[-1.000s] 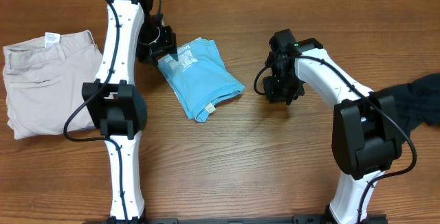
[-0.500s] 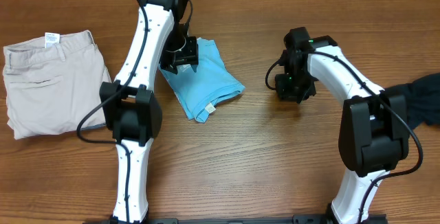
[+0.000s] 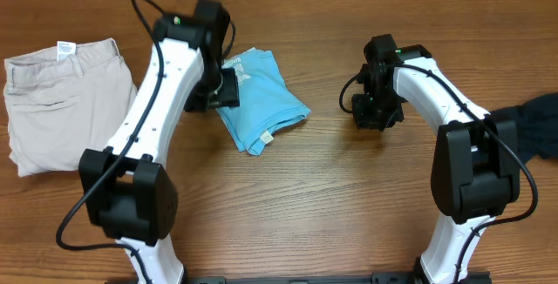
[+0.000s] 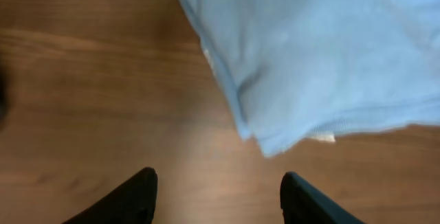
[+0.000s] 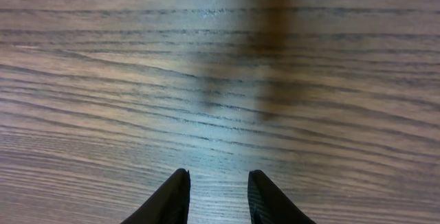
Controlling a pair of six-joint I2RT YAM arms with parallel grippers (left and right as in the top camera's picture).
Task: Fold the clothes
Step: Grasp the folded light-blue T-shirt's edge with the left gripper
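The clothes lie in three spots. A folded light blue T-shirt (image 3: 266,101) sits at the table's middle, and its corner fills the top right of the left wrist view (image 4: 323,52). Folded beige shorts (image 3: 61,101) rest at the far left. A black garment (image 3: 536,127) lies bunched at the right edge. My left gripper (image 3: 224,89) hovers by the T-shirt's left edge; its jaws (image 4: 218,183) stand open over bare wood, holding nothing. My right gripper (image 3: 375,111) hangs right of the T-shirt, apart from it, with its jaws (image 5: 218,183) a little open over bare wood.
The wooden table (image 3: 331,197) carries only the three garments. The right arm's lower link (image 3: 475,171) stands close beside the black garment. The left arm (image 3: 148,118) reaches across between the shorts and the T-shirt.
My left gripper has slid off the T-shirt's top left to its left edge, and the arm has swung left. The right gripper has hardly moved.
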